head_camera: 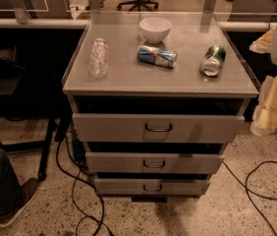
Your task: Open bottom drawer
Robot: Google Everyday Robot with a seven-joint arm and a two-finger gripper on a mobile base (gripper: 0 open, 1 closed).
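Right of the grey metal bottom drawer, higher up, pale blocky jaws hang, wide open.

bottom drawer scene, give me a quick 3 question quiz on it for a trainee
1. True or false: the bottom drawer has the tallest front of the three.
2. Where is the gripper?
A. over the white bowl
B. to the right of the cabinet, off every handle
C. hooked on the lowest handle
3. How many cans lie on their sides on the cabinet?

Key
1. False, it has the shortest front.
2. B
3. Two: the blue can and the green can.
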